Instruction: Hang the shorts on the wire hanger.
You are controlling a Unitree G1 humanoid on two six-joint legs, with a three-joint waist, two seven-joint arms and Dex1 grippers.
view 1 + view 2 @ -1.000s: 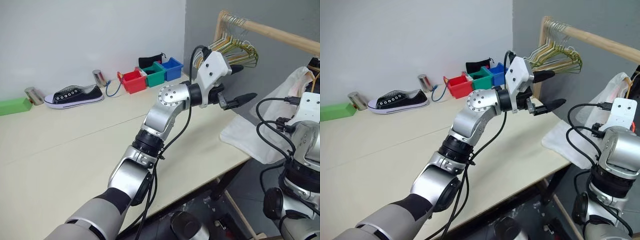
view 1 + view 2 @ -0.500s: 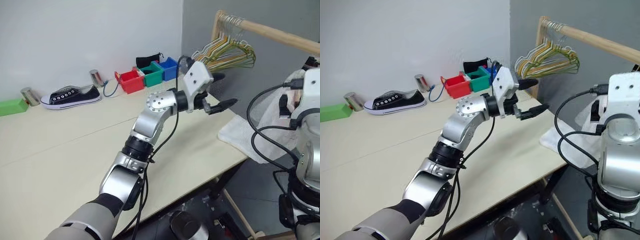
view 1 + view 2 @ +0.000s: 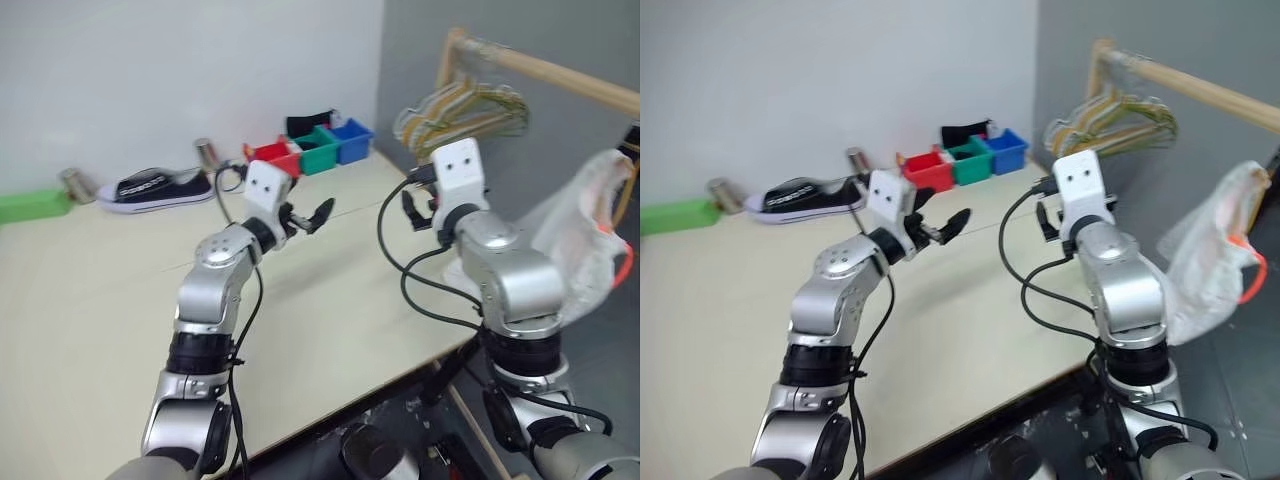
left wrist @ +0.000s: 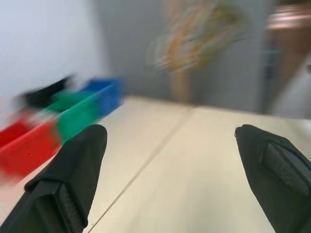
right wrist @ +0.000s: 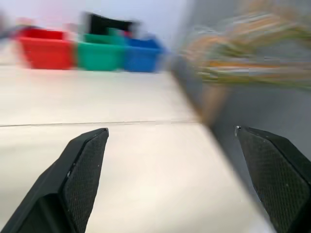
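Note:
The white shorts hang in a bunch off the table's right side, below the wooden rail, with the orange drawstring showing on their right. The wire hangers hang on the rail. My left gripper is held level above the table's far middle. It is open and its fingers stand wide apart with nothing between them. My right gripper hovers over the table's right part, left of the shorts and apart from them. Its fingers are also spread and empty.
A bunch of green, yellow and white hangers hangs at the rail's far end. Red, green and blue bins line the back wall. A black shoe, metal cans and a green block stand further left. The tabletop ends at the right edge.
The left gripper has swung left and down, away from the hanger bunch. The right arm has come in from the right edge to above the table. The head view has turned.

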